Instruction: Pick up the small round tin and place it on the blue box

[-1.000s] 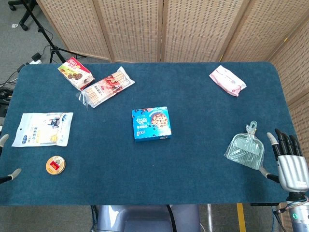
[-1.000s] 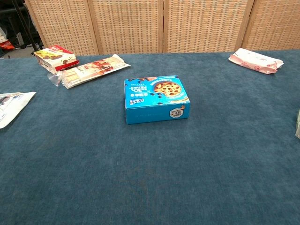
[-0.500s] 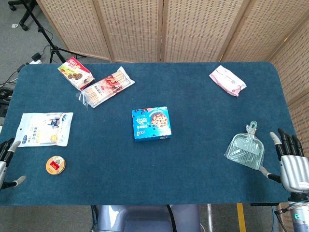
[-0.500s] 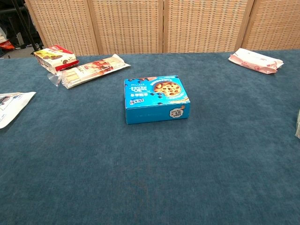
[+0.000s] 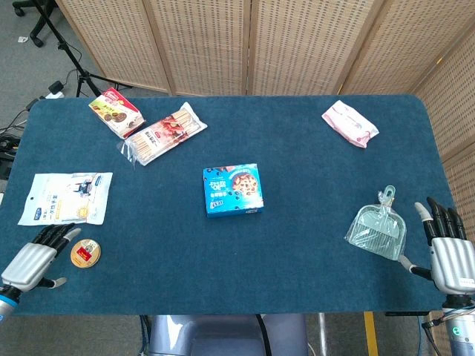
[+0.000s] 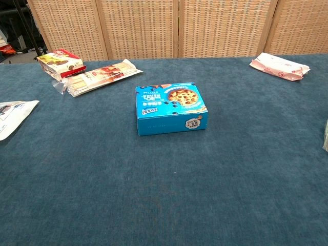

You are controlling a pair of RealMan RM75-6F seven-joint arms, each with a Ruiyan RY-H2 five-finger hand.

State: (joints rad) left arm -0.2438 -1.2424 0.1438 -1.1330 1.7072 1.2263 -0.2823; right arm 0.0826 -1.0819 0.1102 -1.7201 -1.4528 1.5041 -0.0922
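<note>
The small round tin [image 5: 86, 253], orange-rimmed with a red label, lies flat near the table's front left corner in the head view. My left hand [image 5: 33, 261] hovers just to its left, fingers stretched toward it and apart, holding nothing. The blue box [image 5: 233, 190] of cookies lies flat at the table's middle, also seen in the chest view [image 6: 170, 108]. My right hand [image 5: 447, 251] stays at the front right edge, fingers spread and empty. Neither hand nor the tin shows in the chest view.
A clear plastic dustpan [image 5: 378, 228] lies beside my right hand. A white pouch [image 5: 67, 198] sits behind the tin. A red snack box [image 5: 116, 113], a biscuit-stick pack [image 5: 163, 132] and a pink packet [image 5: 349, 123] lie along the far side.
My left hand has come in from the table's left edge toward the tin, more of it now showing. The right hand has barely shifted.
</note>
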